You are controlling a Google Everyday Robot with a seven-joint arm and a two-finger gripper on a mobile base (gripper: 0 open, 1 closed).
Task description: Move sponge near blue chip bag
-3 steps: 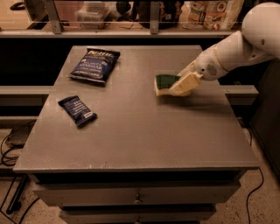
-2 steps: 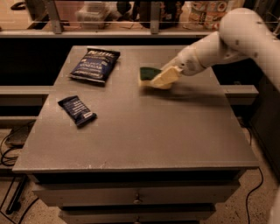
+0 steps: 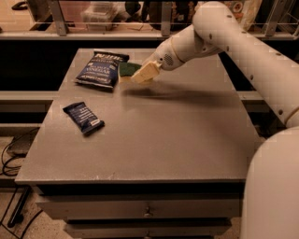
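The sponge [image 3: 126, 69], dark green on top with pale foam below, is at the far side of the grey table [image 3: 154, 135], right beside the blue chip bag [image 3: 101, 69], which lies flat at the far left with white lettering. My gripper [image 3: 143, 73] reaches in from the right on the white arm and is starting to open around the sponge's right end, with the sponge just above or on the tabletop; I cannot tell which.
A smaller narrow dark blue snack packet [image 3: 83, 117] lies at the table's left side. A rail and shelf with clutter [image 3: 103, 11] run behind the table. My white arm [image 3: 243, 51] spans the right side. Cables [image 3: 11, 154] lie on the floor at the left.
My gripper has carried the sponge leftward across the far side of the table, from the right part to right beside the blue chip bag.
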